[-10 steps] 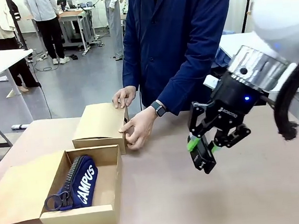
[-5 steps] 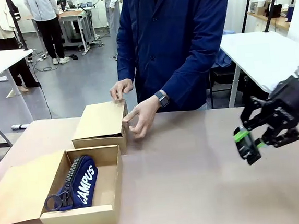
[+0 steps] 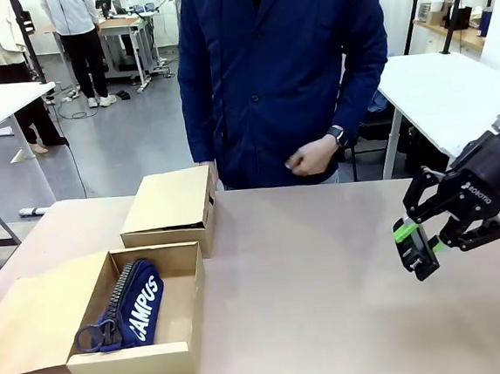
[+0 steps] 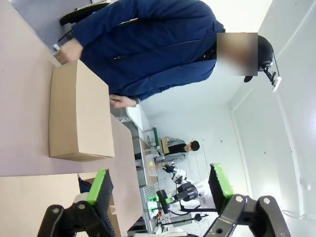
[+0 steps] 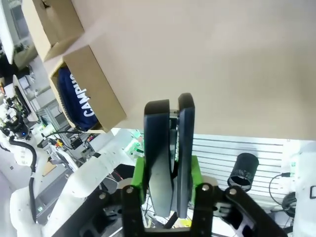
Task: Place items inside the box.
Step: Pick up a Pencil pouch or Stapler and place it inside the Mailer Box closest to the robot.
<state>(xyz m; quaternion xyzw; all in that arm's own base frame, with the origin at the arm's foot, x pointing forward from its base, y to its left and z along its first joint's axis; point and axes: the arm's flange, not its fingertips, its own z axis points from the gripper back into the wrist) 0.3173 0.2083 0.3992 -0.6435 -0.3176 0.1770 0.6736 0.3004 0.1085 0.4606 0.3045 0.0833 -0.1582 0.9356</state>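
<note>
The right gripper (image 3: 413, 243) clamps a black stapler (image 5: 158, 148) above the tan table (image 3: 314, 313), the open cardboard box (image 3: 155, 253) holding the navy "CAMPUS" zip pouch (image 3: 139, 303) well to its left; the left gripper (image 4: 159, 183) gapes empty.

right claw (image 3: 416, 247) at far right, fingers tilted down-left | clamped on stapler (image 5: 168, 128) | left claw (image 4: 159, 181) jaws spread wide, holding nothing

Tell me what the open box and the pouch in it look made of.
The box: plain brown cardboard, matte, with a folded flap. The pouch: navy fabric, perhaps canvas or nylon, with white printed lettering and a zip.
</note>
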